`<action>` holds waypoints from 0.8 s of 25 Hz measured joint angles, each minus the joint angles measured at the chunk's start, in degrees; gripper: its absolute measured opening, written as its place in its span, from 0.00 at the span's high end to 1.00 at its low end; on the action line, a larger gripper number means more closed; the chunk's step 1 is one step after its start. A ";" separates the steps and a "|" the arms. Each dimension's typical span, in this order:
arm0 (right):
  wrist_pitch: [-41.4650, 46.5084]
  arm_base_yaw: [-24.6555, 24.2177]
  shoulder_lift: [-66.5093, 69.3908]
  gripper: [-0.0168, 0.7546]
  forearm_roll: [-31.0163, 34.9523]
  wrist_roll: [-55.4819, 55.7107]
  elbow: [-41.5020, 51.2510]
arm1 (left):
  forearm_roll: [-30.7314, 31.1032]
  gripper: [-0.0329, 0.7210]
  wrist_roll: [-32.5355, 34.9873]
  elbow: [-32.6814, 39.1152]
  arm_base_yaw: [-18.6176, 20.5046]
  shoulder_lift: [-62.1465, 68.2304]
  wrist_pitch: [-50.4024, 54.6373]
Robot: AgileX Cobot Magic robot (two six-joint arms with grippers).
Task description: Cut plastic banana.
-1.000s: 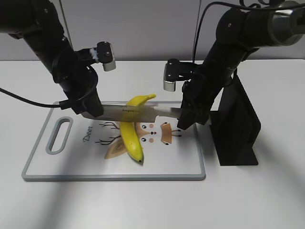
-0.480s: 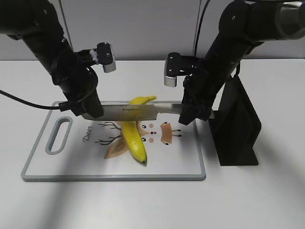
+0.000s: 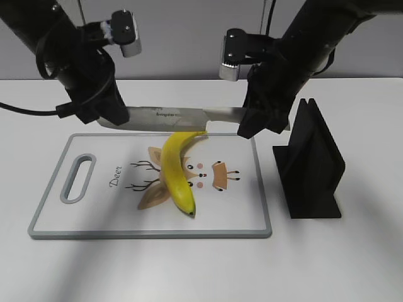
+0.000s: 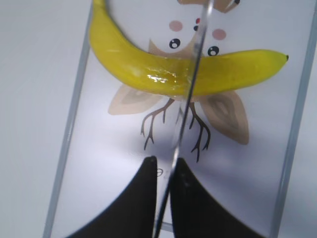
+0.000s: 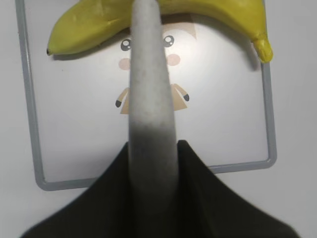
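The plastic banana (image 3: 175,174) lies whole on the white cutting board (image 3: 94,214), stem at the far edge, dark tip toward the front. A long steel knife (image 3: 170,117) hangs level above the banana's stem end, apart from it. My left gripper (image 3: 115,118) is shut on the blade's tip end. My right gripper (image 3: 250,124) is shut on the handle end. In the left wrist view the blade (image 4: 192,79) runs edge-on from my jaws (image 4: 166,163) over the banana (image 4: 148,67). In the right wrist view the knife's grey back (image 5: 148,94) rises from my jaws (image 5: 151,148) across the banana (image 5: 89,25).
A black knife block (image 3: 313,165) stands on the table just right of the board. The board carries a deer print (image 3: 214,176) and a handle slot (image 3: 77,178) at its left end. White table lies all round.
Both arms have risen and carried the knife up and back, off the banana. The banana has shifted slightly on the board and still looks whole.
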 joint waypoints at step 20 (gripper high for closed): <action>9.21 -0.06 -15.82 0.75 -13.95 25.75 0.00 | -1.76 0.16 -19.54 0.28 0.75 -20.28 -4.02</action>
